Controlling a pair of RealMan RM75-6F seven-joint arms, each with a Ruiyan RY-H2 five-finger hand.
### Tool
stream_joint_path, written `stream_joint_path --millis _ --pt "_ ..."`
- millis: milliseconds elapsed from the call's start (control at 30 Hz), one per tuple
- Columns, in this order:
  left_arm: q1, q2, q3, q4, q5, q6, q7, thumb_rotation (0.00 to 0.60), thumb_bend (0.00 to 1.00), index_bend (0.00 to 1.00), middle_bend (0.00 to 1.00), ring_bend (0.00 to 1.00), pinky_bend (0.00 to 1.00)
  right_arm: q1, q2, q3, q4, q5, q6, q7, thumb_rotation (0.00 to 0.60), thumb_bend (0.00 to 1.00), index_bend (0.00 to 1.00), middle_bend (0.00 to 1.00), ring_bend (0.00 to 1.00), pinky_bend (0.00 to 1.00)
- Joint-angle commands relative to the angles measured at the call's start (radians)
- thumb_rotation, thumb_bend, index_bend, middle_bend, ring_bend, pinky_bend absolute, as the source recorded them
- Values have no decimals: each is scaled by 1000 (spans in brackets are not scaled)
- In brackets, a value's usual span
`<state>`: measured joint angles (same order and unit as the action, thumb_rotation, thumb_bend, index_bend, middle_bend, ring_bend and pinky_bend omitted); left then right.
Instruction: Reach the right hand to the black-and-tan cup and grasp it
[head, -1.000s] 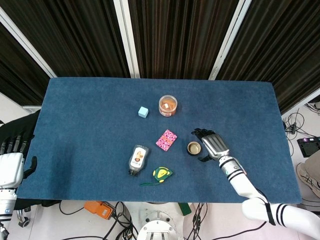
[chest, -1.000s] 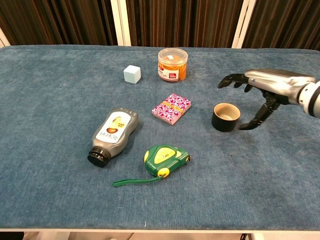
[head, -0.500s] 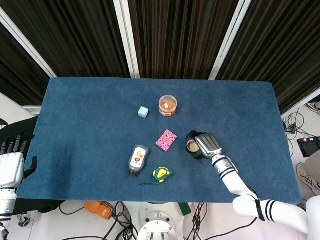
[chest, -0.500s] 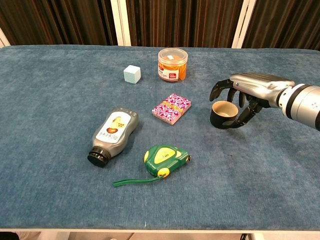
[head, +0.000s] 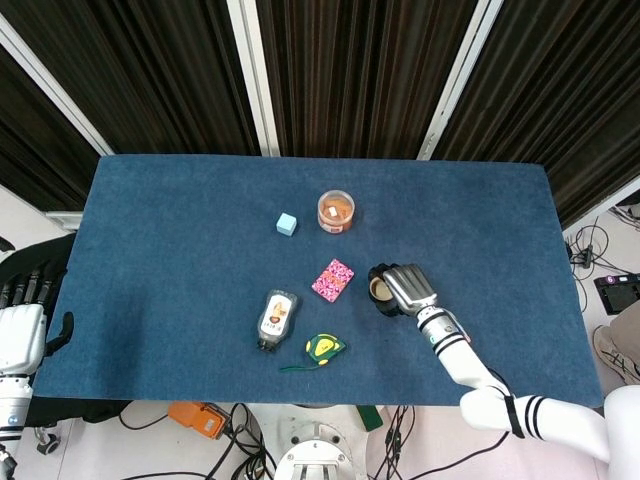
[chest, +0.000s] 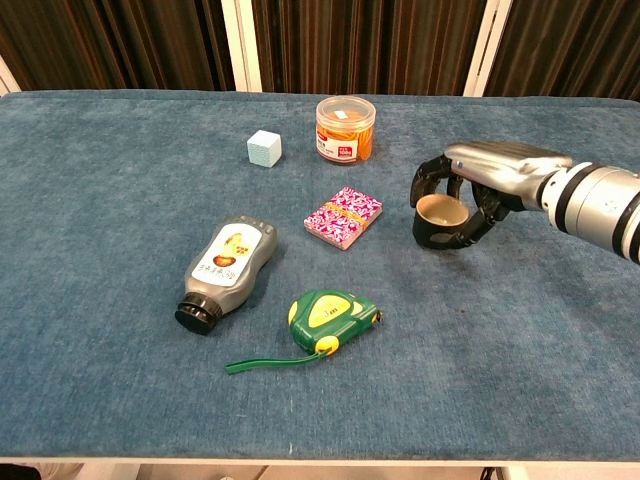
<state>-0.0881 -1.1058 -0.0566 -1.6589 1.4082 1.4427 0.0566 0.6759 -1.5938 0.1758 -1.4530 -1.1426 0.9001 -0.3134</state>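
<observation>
The black-and-tan cup (head: 380, 289) (chest: 437, 214) stands upright on the blue table, right of centre. My right hand (head: 405, 288) (chest: 492, 172) reaches in from the right and wraps around it. Its fingers (chest: 430, 184) curl over the cup's far and left side, and the thumb presses the near right side. The tan inside of the cup still shows between them. My left hand (head: 22, 335) hangs off the table's left edge with its fingers straight and apart, holding nothing; the chest view does not show it.
A pink patterned box (head: 333, 279) (chest: 343, 216) lies just left of the cup. An orange-filled jar (head: 336, 211) (chest: 345, 128) and a pale blue cube (head: 287, 224) (chest: 264, 148) sit behind. A lying bottle (head: 277, 318) (chest: 228, 268) and a green tape measure (head: 323, 348) (chest: 330, 315) are at front left.
My right hand moved left from beside the cup and its fingers closed around it. The cup shifted slightly left and back. The left hand stayed still.
</observation>
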Motion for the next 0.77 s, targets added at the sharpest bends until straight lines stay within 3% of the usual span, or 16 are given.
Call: stream_joint_path --millis 33,233,400,567,767 --pt "0 0 -2 2 -1 2 -2 600 452 144 41 107 68 -7 18 21 -32 -39 60 17 600 558 488 461 562 654" --pt "1 -2 -11 13 -12 6 -14 600 452 144 41 107 68 -19 119 85 -164 -71 152 27 600 564 498 467 570 659" --pt "1 -2 -16 14 -17 7 -24 600 452 144 42 107 68 -31 199 168 -273 -82 245 51 600 564 517 470 570 659" --pt "2 -5 -14 14 -12 10 -17 600 452 144 41 107 68 -25 284 220 -374 -61 249 59 600 564 527 471 570 659" --pt "2 -7 -13 13 -12 12 -10 600 452 144 41 107 68 38 340 300 -405 24 214 20 600 564 533 470 570 659"
